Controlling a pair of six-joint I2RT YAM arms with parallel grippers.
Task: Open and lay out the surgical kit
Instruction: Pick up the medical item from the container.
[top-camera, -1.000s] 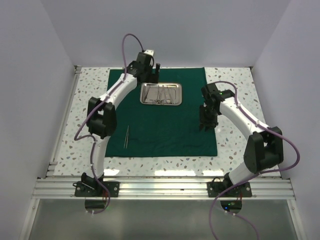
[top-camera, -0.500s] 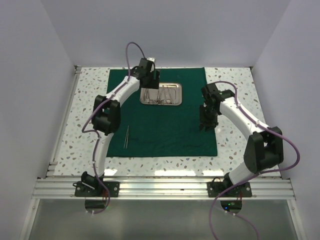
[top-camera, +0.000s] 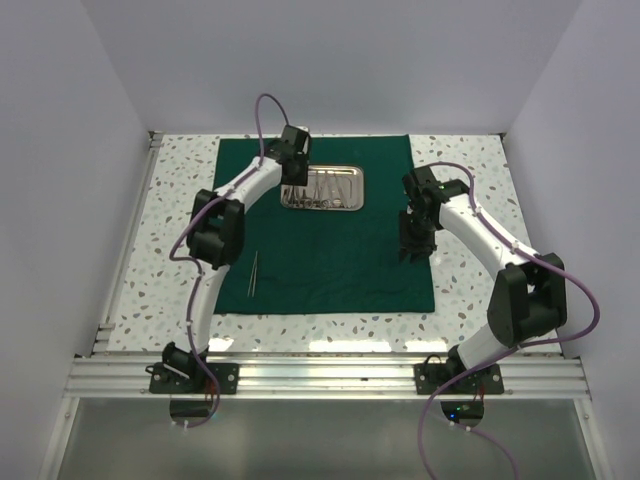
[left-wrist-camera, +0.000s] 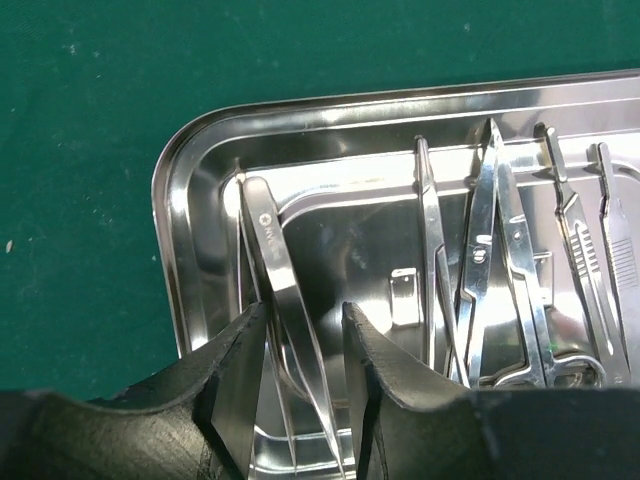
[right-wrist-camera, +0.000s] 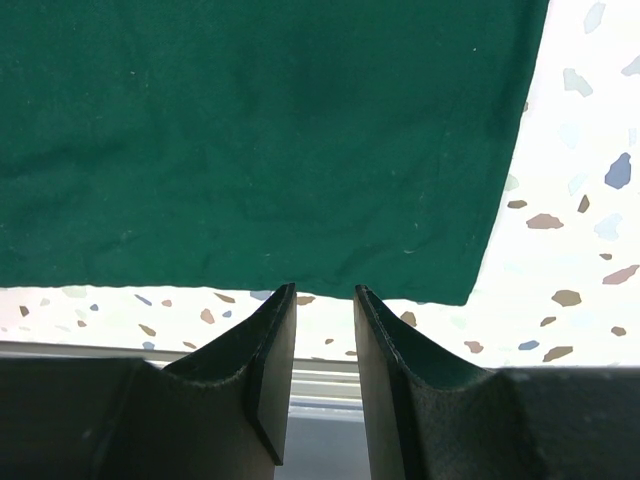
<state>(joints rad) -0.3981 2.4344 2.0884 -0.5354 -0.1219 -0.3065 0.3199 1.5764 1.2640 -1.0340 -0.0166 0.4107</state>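
now, cloth spread flat on table. tray on its far half, holding tweezers, scissors, other tools. left gripper low at tray's left end, fingers apart, straddling tweezers, not clamped. spare tweezers on cloth's near left. right gripper above cloth's right edge, fingers slightly apart, empty.

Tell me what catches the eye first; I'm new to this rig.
A shiny steel tray of slim silver instruments sits at the far middle of a dark green cloth. The left tool is down at the tray's left end, fingers open either side of one pair of tweezers. On the cloth's near left lie lone tweezers.
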